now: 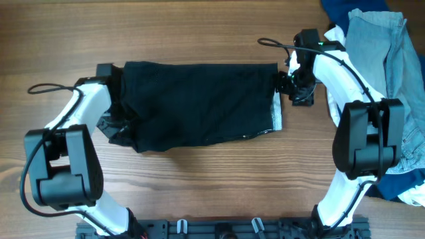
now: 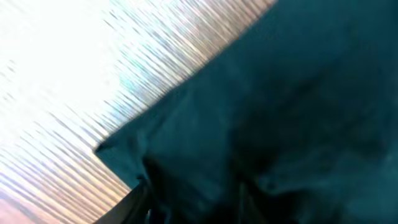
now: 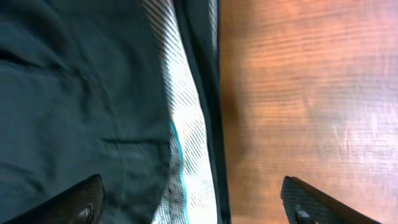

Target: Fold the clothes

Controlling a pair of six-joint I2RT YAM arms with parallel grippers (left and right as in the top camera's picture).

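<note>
Black shorts (image 1: 199, 103) lie spread flat across the middle of the table, with a pale grey-white lining (image 1: 276, 118) showing at their right edge. My left gripper (image 1: 114, 127) is at the shorts' bunched lower left corner. In the blurred left wrist view dark fabric (image 2: 273, 112) fills the right and lower part of the frame and lies between the fingers (image 2: 193, 202). My right gripper (image 1: 289, 85) is at the shorts' upper right edge. In the right wrist view its fingers (image 3: 196, 202) are wide apart, straddling the shorts' edge (image 3: 74, 106) and the lining (image 3: 186, 124), holding nothing.
A pile of other clothes sits at the table's right side: light-blue jeans (image 1: 382, 46), a white piece (image 1: 336, 34) and navy fabric (image 1: 408, 189). Bare wood (image 3: 311, 93) lies right of the shorts. The arm bases stand at the front edge.
</note>
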